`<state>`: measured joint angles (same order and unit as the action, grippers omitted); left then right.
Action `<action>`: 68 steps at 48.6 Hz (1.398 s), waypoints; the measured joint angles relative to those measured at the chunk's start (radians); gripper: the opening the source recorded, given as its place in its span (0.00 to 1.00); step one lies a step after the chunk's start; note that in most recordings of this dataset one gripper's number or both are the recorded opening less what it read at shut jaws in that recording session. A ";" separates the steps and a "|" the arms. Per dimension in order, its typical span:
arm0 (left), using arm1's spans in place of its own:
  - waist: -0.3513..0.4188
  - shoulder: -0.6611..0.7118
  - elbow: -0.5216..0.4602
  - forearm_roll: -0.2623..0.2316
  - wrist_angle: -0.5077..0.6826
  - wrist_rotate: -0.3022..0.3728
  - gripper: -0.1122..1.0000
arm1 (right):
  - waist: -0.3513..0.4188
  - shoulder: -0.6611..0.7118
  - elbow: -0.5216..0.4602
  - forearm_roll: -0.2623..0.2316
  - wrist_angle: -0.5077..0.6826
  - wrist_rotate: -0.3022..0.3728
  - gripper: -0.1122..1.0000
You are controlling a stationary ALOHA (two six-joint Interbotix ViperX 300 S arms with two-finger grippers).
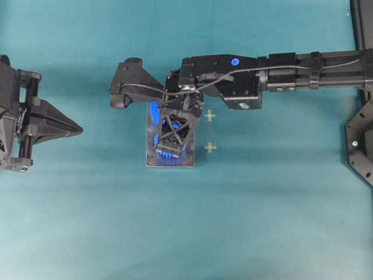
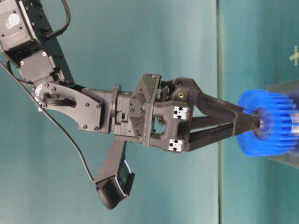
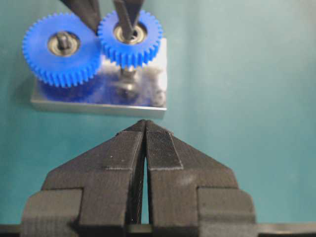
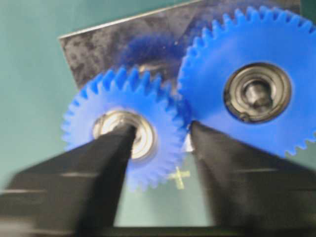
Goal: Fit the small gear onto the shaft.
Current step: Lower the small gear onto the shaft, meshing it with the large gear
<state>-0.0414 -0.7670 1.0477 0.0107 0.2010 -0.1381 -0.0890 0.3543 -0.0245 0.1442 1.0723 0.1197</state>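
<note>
small bright-blue toothed plastic gear [image 3: 130,39] sits over the thin silver shaft [image 3: 127,76] on the grey metal plate [image 3: 98,105], directly beneath the right end effector [image 4: 158,136], whose fingers stand parted, one on its hub.

Robotics lab bench: teal mat [image 1: 175,233], two black arms, gear test plate [image 3: 98,106].

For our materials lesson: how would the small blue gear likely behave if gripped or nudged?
The small gear looks like rigid moulded plastic, so probably stiff and light. Its toothed rim should give the right tool purchase. Being round, it might roll if dropped on edge, and its bearing hub suggests it spins freely.
</note>
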 measured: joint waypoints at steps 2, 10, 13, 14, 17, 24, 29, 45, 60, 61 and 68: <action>-0.002 0.000 0.003 0.000 0.000 -0.012 0.10 | -0.002 -0.002 0.000 0.002 0.000 0.002 0.70; -0.006 0.000 0.003 0.000 -0.002 -0.014 0.10 | -0.003 0.000 -0.003 0.000 0.002 0.002 0.69; -0.009 0.000 0.003 0.000 0.000 -0.014 0.10 | -0.003 0.000 -0.014 -0.006 0.003 0.002 0.66; -0.009 0.000 0.005 0.000 -0.002 -0.015 0.10 | -0.003 0.000 -0.018 -0.006 0.003 0.002 0.64; -0.009 0.000 0.005 0.000 -0.002 -0.015 0.10 | -0.005 0.000 -0.034 -0.006 0.003 0.000 0.55; -0.009 0.000 0.003 0.000 -0.002 -0.015 0.10 | 0.000 0.009 -0.074 -0.008 0.003 -0.002 0.23; -0.009 0.000 0.005 0.000 -0.002 -0.015 0.10 | 0.005 0.031 -0.077 -0.008 0.009 -0.005 0.11; -0.009 -0.002 0.005 0.000 -0.002 -0.015 0.10 | 0.000 0.038 -0.071 -0.006 0.041 -0.005 0.09; -0.009 -0.002 0.006 0.000 -0.002 -0.015 0.10 | 0.012 -0.028 0.064 -0.011 0.041 0.037 0.09; -0.009 -0.002 0.006 0.000 -0.002 -0.015 0.10 | 0.015 -0.031 0.071 -0.012 0.041 0.040 0.09; -0.011 -0.003 0.006 0.000 -0.002 -0.017 0.10 | 0.029 -0.049 0.081 -0.012 0.034 0.064 0.09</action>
<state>-0.0522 -0.7701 1.0538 0.0107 0.1994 -0.1549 -0.0598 0.3053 0.0568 0.1319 1.1060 0.1841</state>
